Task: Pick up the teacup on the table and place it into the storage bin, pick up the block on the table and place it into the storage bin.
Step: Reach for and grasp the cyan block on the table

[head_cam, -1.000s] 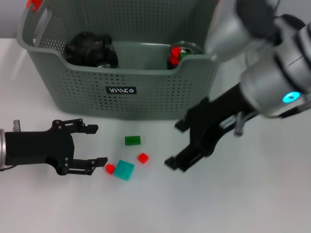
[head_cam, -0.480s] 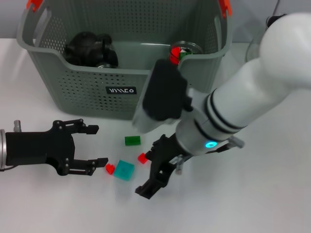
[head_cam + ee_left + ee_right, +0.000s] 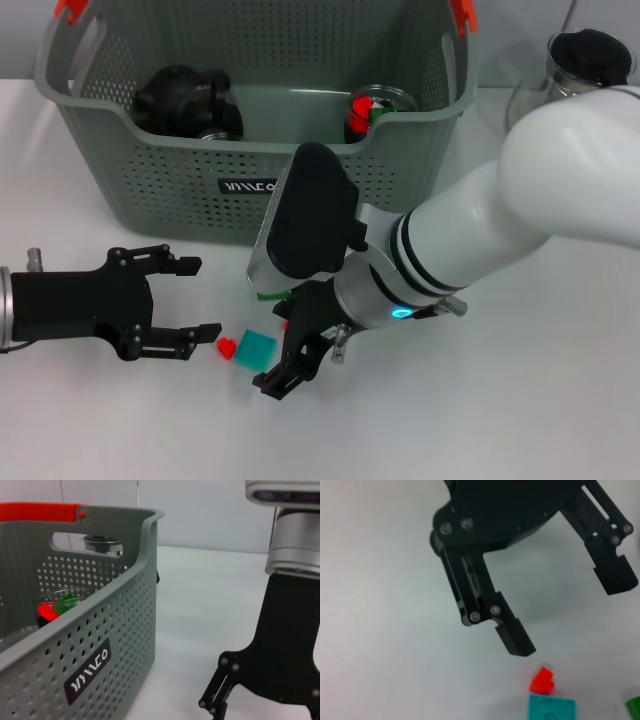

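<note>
Blocks, a teal block (image 3: 255, 347) with a small red block (image 3: 227, 347) touching it, lie on the tabletop (image 3: 500, 420) before the storage bin (image 3: 300, 190), between the wide-open left gripper (image 3: 190, 300) and the nearer right gripper (image 3: 290, 365), also wide open.

Glass jug w/ black lid (image 3: 585, 62), rear right.

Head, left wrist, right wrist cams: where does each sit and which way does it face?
Head view: on the head, looking down at the storage bin; left gripper and right gripper show.
Left wrist view: low over the table, facing the bin's front and the right gripper; own fingers unseen.
Right wrist view: looking down at the open left gripper.
Shared: head and right wrist views show the red block.
</note>
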`<state>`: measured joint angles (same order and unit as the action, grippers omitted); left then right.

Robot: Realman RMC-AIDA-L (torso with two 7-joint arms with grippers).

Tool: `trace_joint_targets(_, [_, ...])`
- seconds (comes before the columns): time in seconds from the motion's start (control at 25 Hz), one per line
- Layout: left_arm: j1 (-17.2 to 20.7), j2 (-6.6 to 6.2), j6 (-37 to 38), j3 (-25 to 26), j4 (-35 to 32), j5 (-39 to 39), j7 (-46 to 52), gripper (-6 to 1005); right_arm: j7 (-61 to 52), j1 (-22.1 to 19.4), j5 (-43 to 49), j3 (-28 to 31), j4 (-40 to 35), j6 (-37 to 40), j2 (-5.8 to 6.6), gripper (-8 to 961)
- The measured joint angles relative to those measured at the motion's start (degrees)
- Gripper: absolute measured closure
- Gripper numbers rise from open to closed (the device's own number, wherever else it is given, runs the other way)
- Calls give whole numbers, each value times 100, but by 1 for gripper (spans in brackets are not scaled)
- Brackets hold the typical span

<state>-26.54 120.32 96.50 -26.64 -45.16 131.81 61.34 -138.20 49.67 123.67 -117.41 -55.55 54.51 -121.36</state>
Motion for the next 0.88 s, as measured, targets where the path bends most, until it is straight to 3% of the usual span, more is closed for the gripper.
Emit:
trace_joint_targets(0.6, [-26, 0, -9, -17, 8, -33, 0, 152, 58, 54, -298, -469, 326, -715, -30, 12])
trace_joint_targets(0.88, [-35, 0, -9, -25, 8, -33, 0, 153, 131, 62, -306, -499, 476, -908, -35, 96])
